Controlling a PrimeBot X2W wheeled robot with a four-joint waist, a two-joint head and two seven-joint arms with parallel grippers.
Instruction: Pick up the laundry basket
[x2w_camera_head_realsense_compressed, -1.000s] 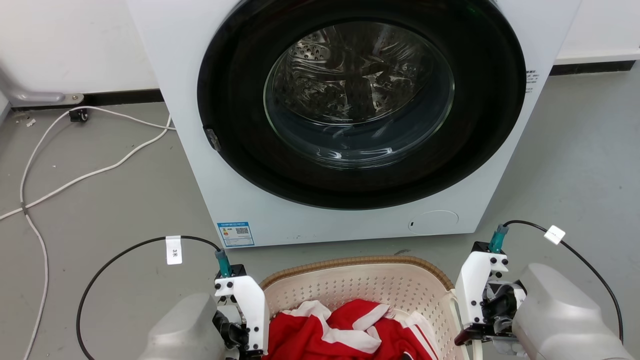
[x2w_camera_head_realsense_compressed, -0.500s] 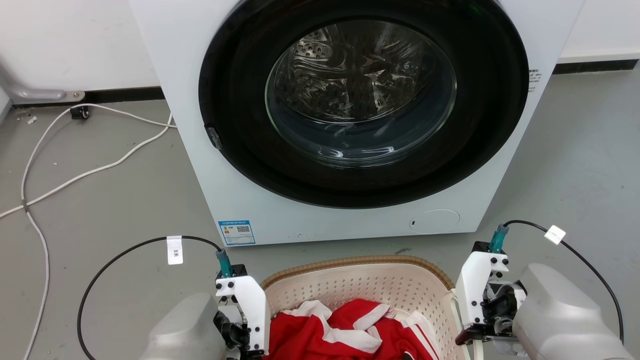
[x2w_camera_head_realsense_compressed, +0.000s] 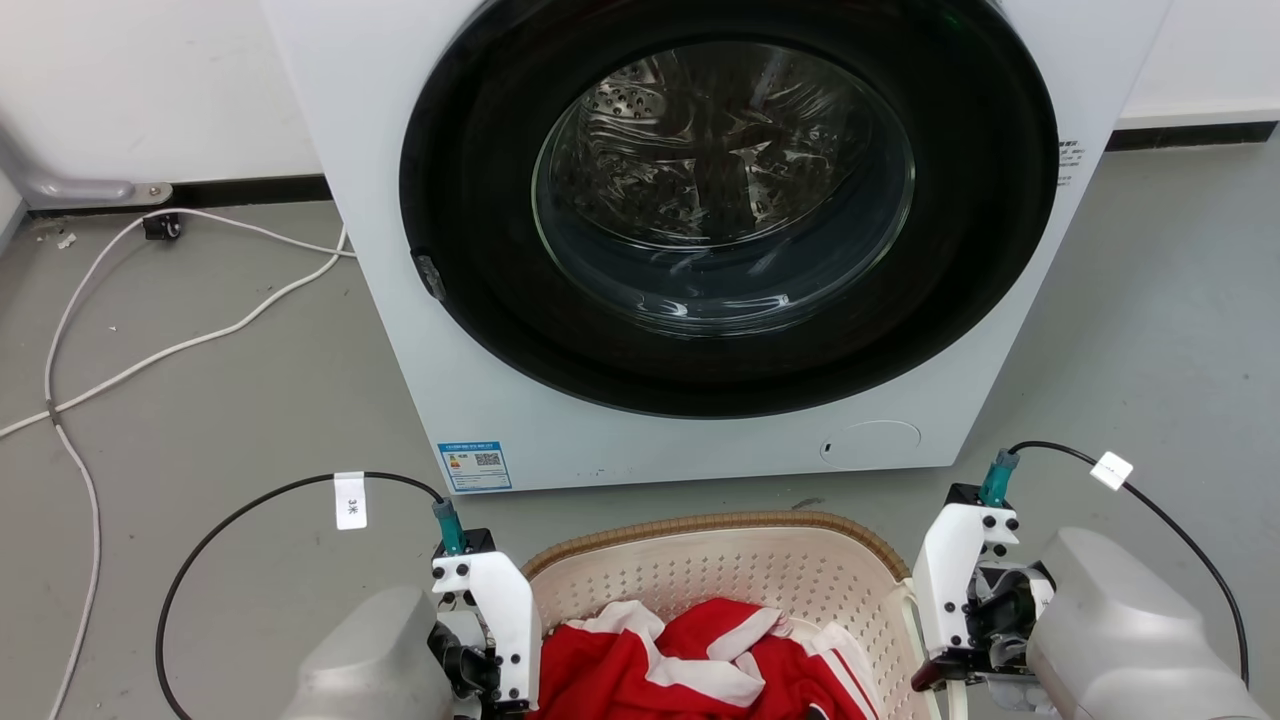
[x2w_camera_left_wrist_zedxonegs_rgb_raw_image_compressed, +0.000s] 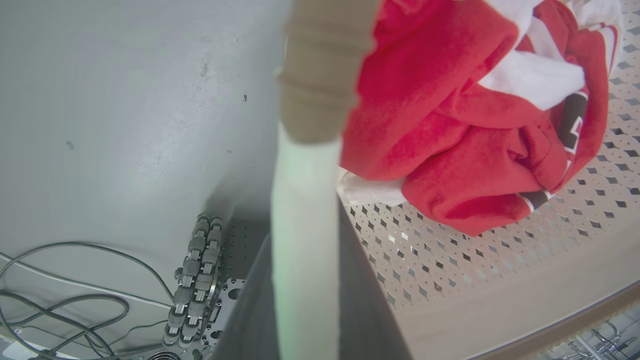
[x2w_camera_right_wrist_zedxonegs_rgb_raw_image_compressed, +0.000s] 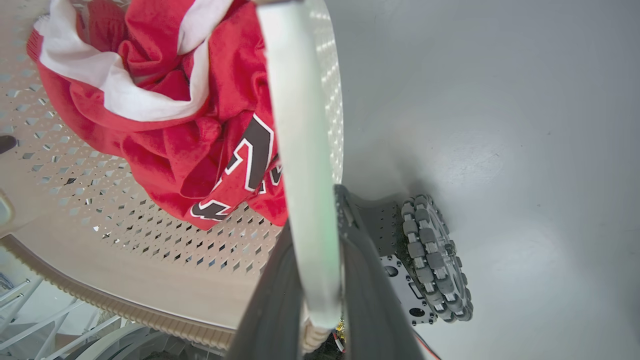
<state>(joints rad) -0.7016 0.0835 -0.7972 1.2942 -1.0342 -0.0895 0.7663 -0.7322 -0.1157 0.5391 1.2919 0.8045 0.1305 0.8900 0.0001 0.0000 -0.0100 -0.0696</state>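
left pincer (x2w_camera_left_wrist_zedxonegs_rgb_raw_image_compressed: 305, 225) is closed narrow on the basket's (x2w_camera_head_realsense_compressed: 720, 575) white left handle (x2w_camera_left_wrist_zedxonegs_rgb_raw_image_compressed: 302, 260), with a dark finger (x2w_camera_left_wrist_zedxonegs_rgb_raw_image_compressed: 250, 310) on each side of the strap. right pincer (x2w_camera_right_wrist_zedxonegs_rgb_raw_image_compressed: 314, 210) grips the right handle (x2w_camera_right_wrist_zedxonegs_rgb_raw_image_compressed: 305, 150) the same way, both fingers pressed against it. the basket is cream with small holes and a tan rim (x2w_camera_head_realsense_compressed: 700, 522), and it sits between the two pincers. whether its bottom is off the floor (x2w_camera_head_realsense_compressed: 200, 400) i cannot tell. a red and white top (x2w_camera_head_realsense_compressed: 690, 660) lies crumpled inside the basket. the washer (x2w_camera_head_realsense_compressed: 400, 330) stands just beyond the basket's far rim, its round glass door facing the basket. a white cable (x2w_camera_head_realsense_compressed: 180, 345) trails on the floor well to the basket's left. a roller wheel (x2w_camera_right_wrist_zedxonegs_rgb_raw_image_compressed: 435, 255) shows just outside the basket's right wall.
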